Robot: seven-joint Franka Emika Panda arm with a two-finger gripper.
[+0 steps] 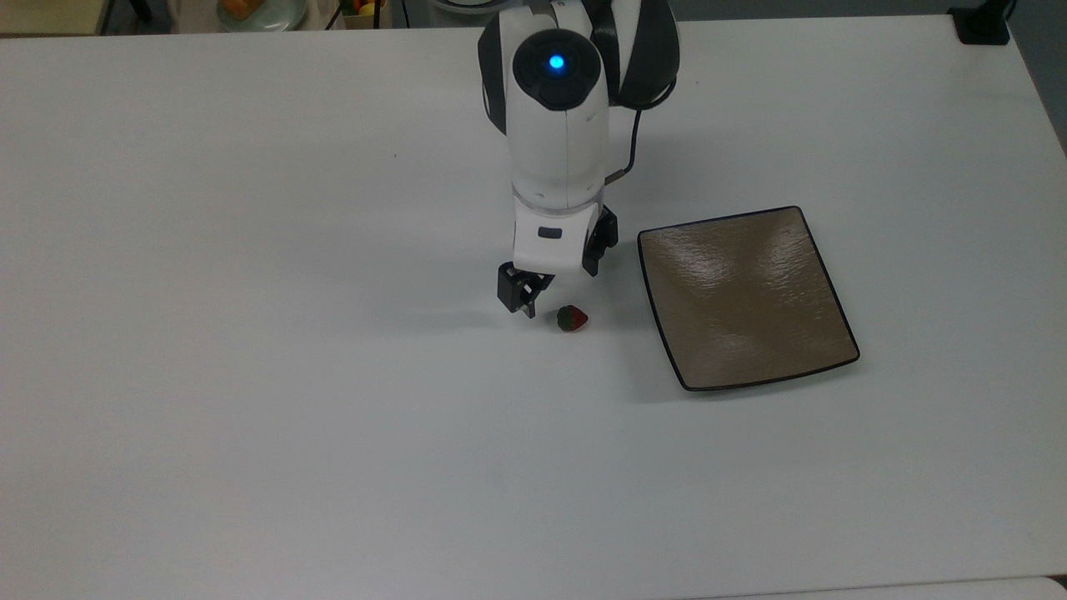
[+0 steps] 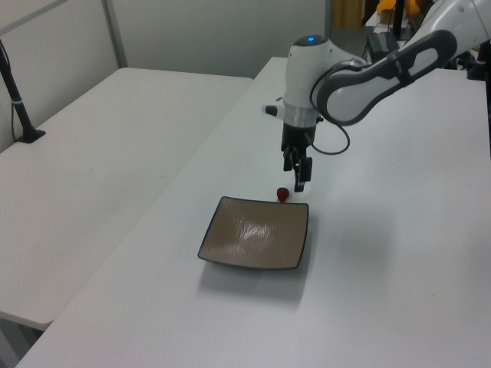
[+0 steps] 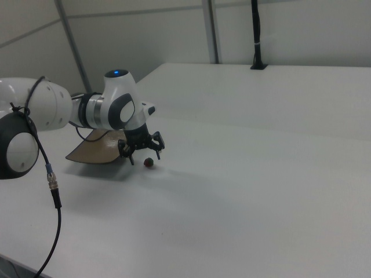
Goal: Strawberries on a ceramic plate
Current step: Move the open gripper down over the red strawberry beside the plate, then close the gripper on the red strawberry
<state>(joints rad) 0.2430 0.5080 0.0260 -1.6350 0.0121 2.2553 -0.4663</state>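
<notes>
Strawberry: we see the strawberry [image 1: 572, 318] lying on the white surface [image 1: 250, 375], roughly mid-surface, closer to the far edge than the near one in the top view, just off the plate's edge on the top view's left.
Plate: the square brown plate [image 1: 744, 297] sits flat toward the top view's right edge of the surface, bare, with a gap between it and the strawberry.
Hand: the hand [image 1: 557, 288] hangs low over the surface, fingers apart, gripping nothing; in the top view one finger [image 1: 518, 293] is just beside the strawberry on the top view's left, the other up near the plate's corner.
Arm: the white arm [image 1: 557, 125] reaches in from the far edge, a blue light on its top, a black cable trailing behind it.
In the way: we find nothing between strawberry and plate; the arm's body covers part of the surface behind the hand in the top view.
Left view: here the strawberry [image 2: 283, 195] looks as if it touches the plate's [image 2: 257, 244] far edge, with the hand [image 2: 297, 172] right above it; we also see a second white table [image 2: 100, 153] alongside.
Right view: the hand [image 3: 141, 150] stands in front of the plate [image 3: 95, 152], and the strawberry [image 3: 149, 163] lies just below the fingers; a dark post [image 3: 256, 35] rises along the far edge.
Background: a pale dish with orange food [image 1: 254, 10] sits beyond the far edge in the top view.
</notes>
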